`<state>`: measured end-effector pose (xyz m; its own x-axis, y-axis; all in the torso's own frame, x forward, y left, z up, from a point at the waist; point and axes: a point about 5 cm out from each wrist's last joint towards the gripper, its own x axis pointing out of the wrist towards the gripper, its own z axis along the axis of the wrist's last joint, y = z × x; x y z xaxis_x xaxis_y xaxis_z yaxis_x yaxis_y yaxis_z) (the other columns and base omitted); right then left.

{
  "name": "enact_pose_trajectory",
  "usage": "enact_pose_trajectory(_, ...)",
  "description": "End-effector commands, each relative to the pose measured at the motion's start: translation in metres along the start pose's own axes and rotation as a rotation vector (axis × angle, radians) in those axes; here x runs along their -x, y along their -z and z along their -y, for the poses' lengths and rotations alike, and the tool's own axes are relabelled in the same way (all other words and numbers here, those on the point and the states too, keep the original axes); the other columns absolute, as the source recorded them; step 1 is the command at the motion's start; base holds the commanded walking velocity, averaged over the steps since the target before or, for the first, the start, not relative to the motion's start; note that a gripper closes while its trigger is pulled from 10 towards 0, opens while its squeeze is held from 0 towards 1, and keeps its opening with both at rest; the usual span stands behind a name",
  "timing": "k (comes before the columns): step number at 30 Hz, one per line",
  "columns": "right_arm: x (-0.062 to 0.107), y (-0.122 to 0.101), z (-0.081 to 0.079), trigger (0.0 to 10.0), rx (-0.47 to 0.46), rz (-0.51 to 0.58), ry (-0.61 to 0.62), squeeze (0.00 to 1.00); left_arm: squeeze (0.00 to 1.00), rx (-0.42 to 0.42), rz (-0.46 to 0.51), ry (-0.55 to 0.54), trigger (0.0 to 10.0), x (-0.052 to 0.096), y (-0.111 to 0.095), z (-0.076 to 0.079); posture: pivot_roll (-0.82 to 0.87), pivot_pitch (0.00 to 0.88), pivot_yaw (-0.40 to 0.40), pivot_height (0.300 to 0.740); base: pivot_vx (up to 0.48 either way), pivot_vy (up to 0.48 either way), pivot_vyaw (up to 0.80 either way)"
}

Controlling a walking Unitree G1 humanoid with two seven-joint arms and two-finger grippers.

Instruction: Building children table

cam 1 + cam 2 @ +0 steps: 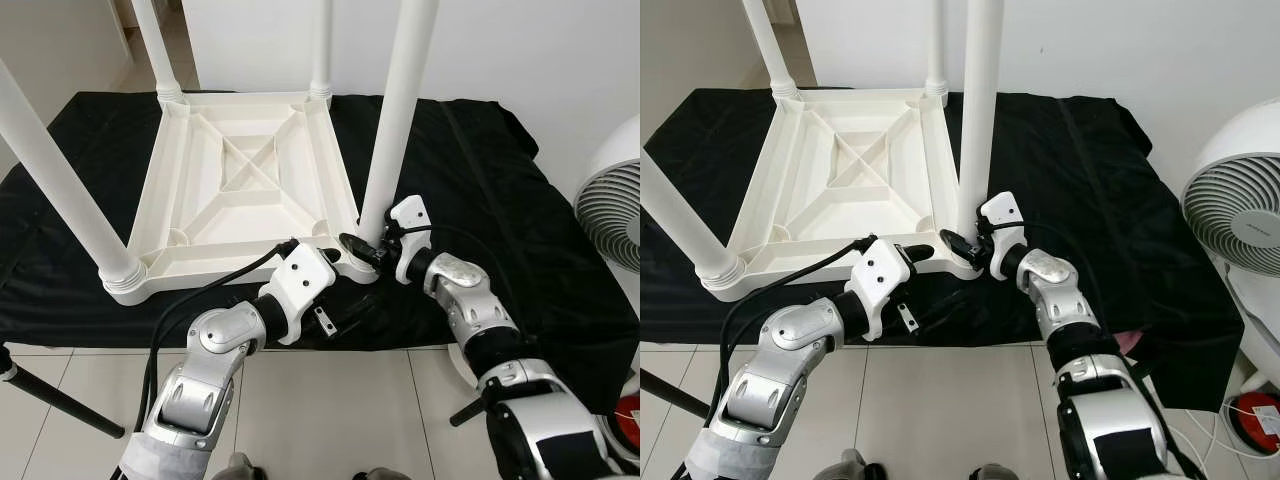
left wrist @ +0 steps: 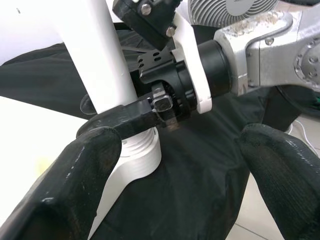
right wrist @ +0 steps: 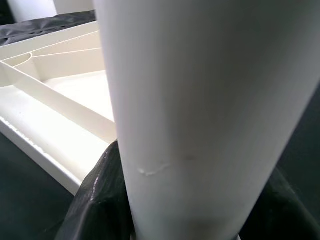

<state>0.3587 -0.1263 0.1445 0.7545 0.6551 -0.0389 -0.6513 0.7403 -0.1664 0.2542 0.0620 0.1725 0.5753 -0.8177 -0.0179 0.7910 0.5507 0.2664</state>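
A white plastic children's table (image 1: 240, 190) lies upside down on a black cloth (image 1: 480, 200), with its legs pointing up. My right gripper (image 1: 365, 250) is shut on the near-right leg (image 1: 395, 110) just above its base collar. In the right wrist view that leg (image 3: 200, 100) stands between the black fingers (image 3: 100, 200). My left gripper (image 1: 335, 290) is open at the same corner, close to the right gripper. In the left wrist view its wide-apart fingers (image 2: 75, 185) frame the leg's base (image 2: 140, 150) without touching it.
Three more legs stand up: near left (image 1: 50, 170), far left (image 1: 155, 45) and far right (image 1: 320, 45). A white fan (image 1: 1240, 200) stands to the right of the cloth. A black stand leg (image 1: 50, 400) crosses the tiled floor at the near left.
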Motion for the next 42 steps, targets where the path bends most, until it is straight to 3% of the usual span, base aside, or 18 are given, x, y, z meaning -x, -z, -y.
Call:
enact_pose_trajectory(1,0.004,0.009,0.001,10.0,0.004,-0.048,0.035,0.0,0.0,0.011,-0.005,-0.07,10.0,0.0,0.002,-0.001,-0.07,0.053,0.019,0.74,0.0,0.0,0.0)
enact_pose_trajectory(3,0.003,0.009,-0.003,10.0,-0.017,-0.038,0.056,0.0,0.0,0.013,-0.005,-0.07,10.0,0.0,0.003,0.0,-0.07,0.06,0.012,0.74,0.0,0.0,0.0)
enact_pose_trajectory(5,0.001,0.004,-0.013,10.0,-0.107,0.013,0.208,0.0,0.0,0.016,-0.007,-0.065,10.0,0.0,0.003,0.002,-0.07,0.059,0.009,0.74,0.0,0.0,0.0)
enact_pose_trajectory(6,0.001,0.004,-0.013,10.0,-0.107,0.013,0.208,0.0,0.0,0.016,-0.007,-0.065,10.0,0.0,0.003,0.002,-0.07,0.059,0.009,0.74,0.0,0.0,0.0)
enact_pose_trajectory(8,0.003,0.003,-0.018,10.0,-0.174,0.036,0.321,0.0,0.0,0.016,-0.009,-0.063,10.0,0.001,0.004,0.002,-0.07,0.057,0.007,0.74,0.0,0.0,0.0)
enact_pose_trajectory(18,0.015,0.001,-0.043,10.0,-0.241,0.113,0.596,0.0,0.0,0.019,-0.008,-0.062,10.0,0.001,0.004,0.004,-0.07,0.05,-0.002,0.74,0.0,0.0,0.0)
enact_pose_trajectory(28,0.014,-0.006,-0.051,10.0,-0.254,0.118,0.586,0.0,0.0,0.018,-0.007,-0.059,10.0,0.001,0.004,0.005,-0.07,0.043,-0.003,0.74,0.0,0.0,0.0)
enact_pose_trajectory(29,0.014,-0.009,-0.053,10.0,-0.265,0.128,0.57,1.0,0.0,0.017,-0.006,-0.059,10.0,0.001,0.004,0.005,-0.07,0.042,-0.002,0.74,0.0,0.0,0.0)
enact_pose_trajectory(34,0.015,-0.013,-0.056,10.0,-0.278,0.154,0.505,1.0,0.0,0.016,-0.006,-0.058,10.0,0.001,0.004,0.005,-0.07,0.042,-0.002,0.74,0.0,0.0,0.0)
enact_pose_trajectory(39,0.02,-0.01,-0.048,10.0,-0.226,0.126,0.443,1.0,0.0,0.016,-0.005,-0.057,10.0,0.001,0.004,0.005,-0.07,0.046,-0.001,0.74,0.0,0.0,0.0)
enact_pose_trajectory(40,0.022,-0.007,-0.042,10.0,-0.208,0.112,0.406,0.0,0.0,0.016,-0.006,-0.057,10.0,0.001,0.003,0.005,-0.07,0.047,0.0,0.74,0.0,0.0,0.0)
enact_pose_trajectory(42,0.025,-0.004,-0.035,10.0,-0.173,0.099,0.356,0.0,0.0,0.016,-0.006,-0.058,10.0,0.001,0.003,0.005,-0.07,0.047,0.0,0.74,0.0,0.0,0.0)
